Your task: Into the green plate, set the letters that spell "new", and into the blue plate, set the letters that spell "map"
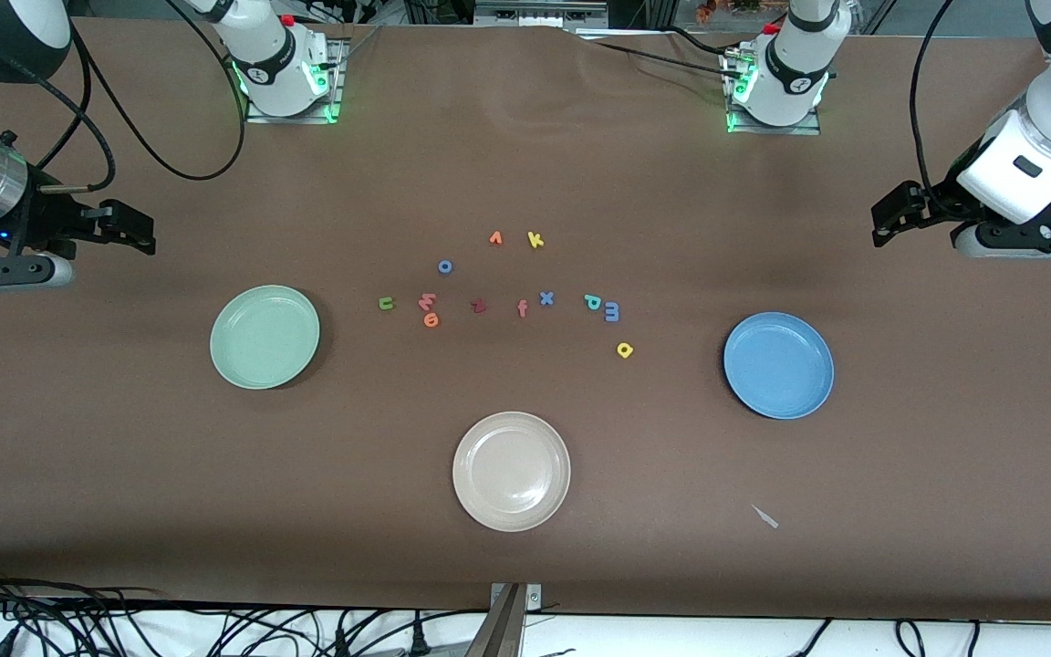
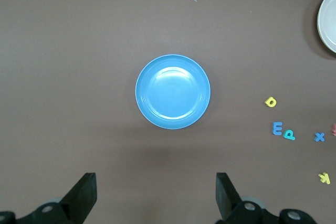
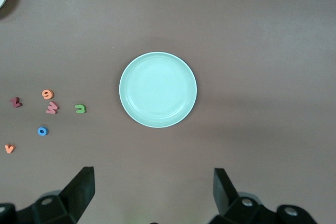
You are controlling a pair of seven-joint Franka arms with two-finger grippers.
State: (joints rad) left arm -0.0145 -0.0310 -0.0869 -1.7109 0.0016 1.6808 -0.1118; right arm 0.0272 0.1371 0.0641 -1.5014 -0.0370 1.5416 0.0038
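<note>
Both arms are waiting high, the left gripper (image 2: 156, 195) spread above the blue plate (image 1: 778, 365), the right gripper (image 3: 153, 192) spread above the green plate (image 1: 265, 336). Foam letters are lying unsorted at the beige plate's (image 1: 511, 471) twelve o'clock, so sorting looks unstarted.

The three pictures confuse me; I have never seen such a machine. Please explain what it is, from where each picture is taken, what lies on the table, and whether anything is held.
These are two robot arms at a brown table. The wide picture looks down from a camera facing them. The other two come from cameras on the wrists.

The left gripper hangs open above the blue plate. The right gripper hangs open above the green plate. Neither holds anything.

A beige plate lies nearest the front camera. Between the plates lie small foam letters, among them a green n, an orange e, a blue m and a yellow a.
</note>
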